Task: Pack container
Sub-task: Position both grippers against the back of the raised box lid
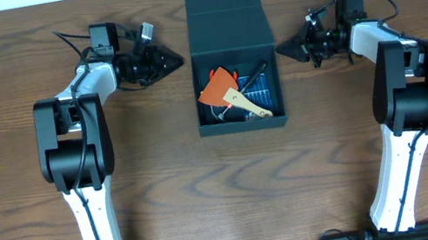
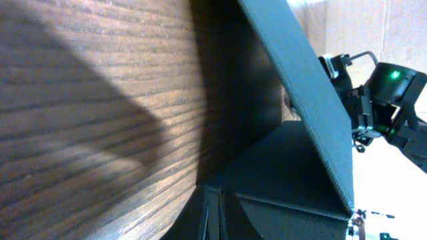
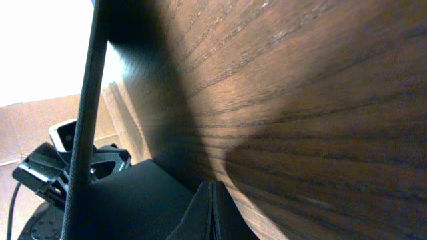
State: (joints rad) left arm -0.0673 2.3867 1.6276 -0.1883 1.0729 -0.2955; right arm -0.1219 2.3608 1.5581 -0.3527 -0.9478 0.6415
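Note:
The container [image 1: 243, 125], a dark square box, sits open at the table's middle, its flap lid [image 1: 224, 17] raised at the back. Inside lie an orange piece [image 1: 218, 91], a wooden-handled tool [image 1: 248, 105], a blue case [image 1: 259, 87] and a dark tool. My left gripper [image 1: 174, 59] is shut and empty, its tip just left of the box's back corner. My right gripper [image 1: 284, 51] is shut and empty, just right of the box. The left wrist view shows the lid [image 2: 300, 87] and box wall [image 2: 287, 167] beyond the fingers [image 2: 212, 223]. The right wrist view shows the lid edge [image 3: 85, 120] beyond the fingers [image 3: 212, 217].
Dark wood table [image 1: 36, 213] all around the box. A pale wall edge runs along the back. Each wrist view shows the opposite arm past the lid: the right arm in the left wrist view [image 2: 390, 100], the left arm in the right wrist view [image 3: 63, 157].

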